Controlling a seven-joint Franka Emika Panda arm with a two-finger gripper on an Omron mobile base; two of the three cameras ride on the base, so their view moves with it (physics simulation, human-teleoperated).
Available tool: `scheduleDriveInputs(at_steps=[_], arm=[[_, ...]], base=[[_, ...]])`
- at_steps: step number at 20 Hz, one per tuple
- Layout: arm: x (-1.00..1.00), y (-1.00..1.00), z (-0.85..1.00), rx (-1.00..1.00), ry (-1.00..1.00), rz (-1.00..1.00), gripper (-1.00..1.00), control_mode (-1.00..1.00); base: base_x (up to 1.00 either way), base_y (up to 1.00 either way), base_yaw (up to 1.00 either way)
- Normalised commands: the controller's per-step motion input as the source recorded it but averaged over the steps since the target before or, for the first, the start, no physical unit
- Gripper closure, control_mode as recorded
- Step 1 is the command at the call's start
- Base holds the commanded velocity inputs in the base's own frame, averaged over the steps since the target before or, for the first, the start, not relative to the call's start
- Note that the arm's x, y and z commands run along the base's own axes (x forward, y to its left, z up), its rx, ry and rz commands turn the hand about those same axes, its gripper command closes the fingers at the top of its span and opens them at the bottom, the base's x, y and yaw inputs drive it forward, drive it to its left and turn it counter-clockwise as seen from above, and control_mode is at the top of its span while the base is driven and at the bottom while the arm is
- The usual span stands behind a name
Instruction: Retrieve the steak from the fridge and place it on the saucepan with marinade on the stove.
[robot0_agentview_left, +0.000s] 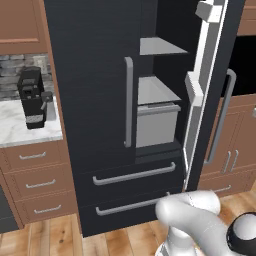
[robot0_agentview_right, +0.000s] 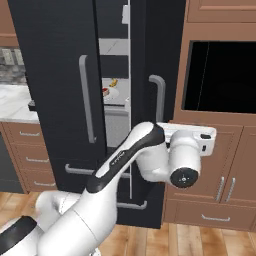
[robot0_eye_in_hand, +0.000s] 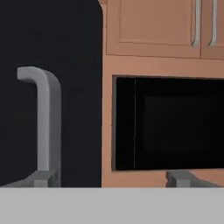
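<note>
My gripper stands spread wide and empty, its fingertips flanking open space just beside the curved grey handle of the fridge. The right door hangs ajar, so the shelves are exposed. I judge the jaws sit off the handle because the door needs no further pull. The steak lies on a shelf inside, beside a small yellow item, well apart from the gripper.
</note>
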Motion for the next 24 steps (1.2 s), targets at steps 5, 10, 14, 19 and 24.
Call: scheduleDriveInputs(at_steps=[5,10,14,19,24], arm=[[-0.57,0.52,0.72,-0.11,0.01,-0.3,-1.0,-1.0],[-0.5,0.66,0.62,-0.08,0.14,-0.31,-1.0,-1.0],[-0.17,0.83,0.08,-0.12,0.13,-0.38,-1.0,-1.0],[-0.04,0.89,0.0,-0.13,0.09,-0.42,-1.0,-1.0],[0.03,0.97,0.0,-0.09,0.12,-0.33,-1.0,-1.0]], base=[[0.0,0.0,0.0],[0.0,0.0,0.0],[0.0,0.0,0.0],[0.0,0.0,0.0],[0.0,0.0,0.0]])
